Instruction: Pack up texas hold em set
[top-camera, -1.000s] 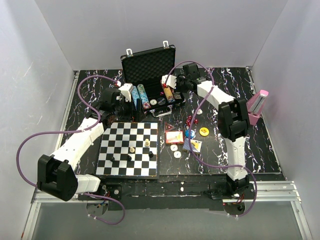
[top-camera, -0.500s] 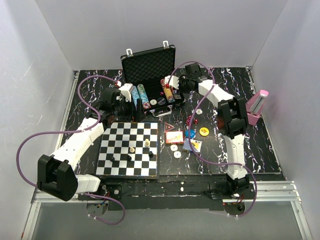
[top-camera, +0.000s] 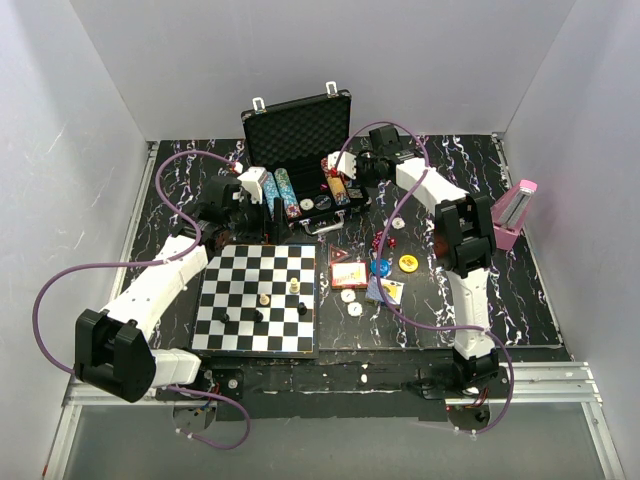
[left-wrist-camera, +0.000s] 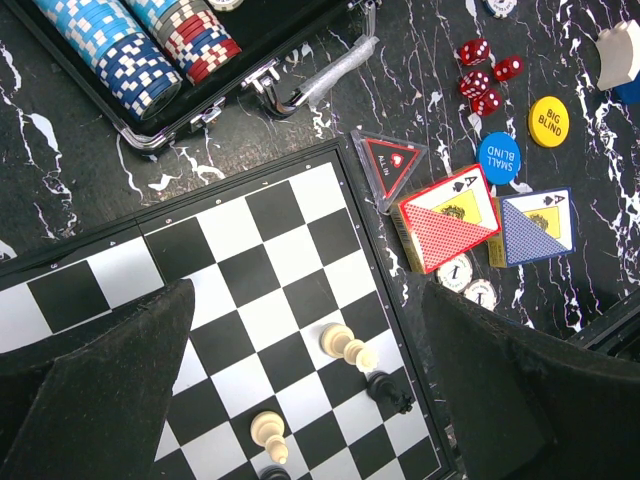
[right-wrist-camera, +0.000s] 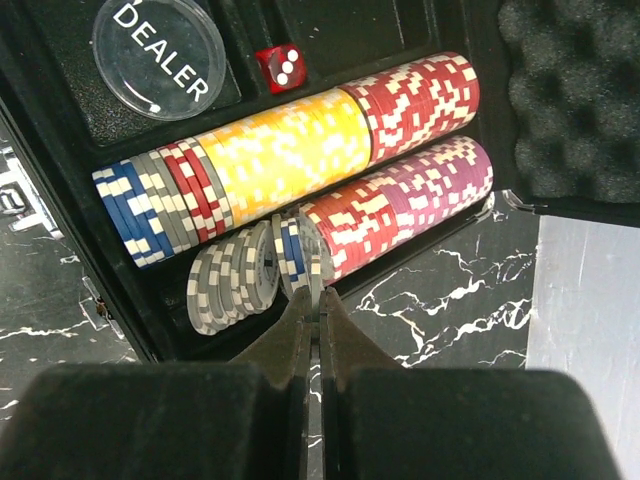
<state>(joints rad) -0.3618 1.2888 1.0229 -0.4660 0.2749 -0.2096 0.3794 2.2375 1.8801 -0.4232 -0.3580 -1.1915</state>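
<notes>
Poker set's black ribbed briefcase (top-camera: 297, 130) sits open at the back of the table (top-camera: 520, 300). My right pincer (right-wrist-camera: 315, 300) is pressed together at the leaning grey chips (right-wrist-camera: 235, 280). I should let go of the chip I hold, in the row. My left pincer (left-wrist-camera: 308, 300) is spread wide over the black-and-white chessboard (left-wrist-camera: 270, 250). I read DEALER on the clear round button (right-wrist-camera: 158, 58), BIG BLIND on the yellow button (left-wrist-camera: 547, 121) and SMALL BLIND on the blue button (left-wrist-camera: 498, 157).

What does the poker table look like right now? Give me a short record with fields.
case: black ribbed briefcase open, foam lid up
in case: multicoloured poker chip rows, clear round Dealer button, a red die
outside case: red card deck, blue card deck, red dice, yellow round Big Blind button
left hand: open, above black-and-white chessboard
right hand: shut, tips at the chip rows
</notes>
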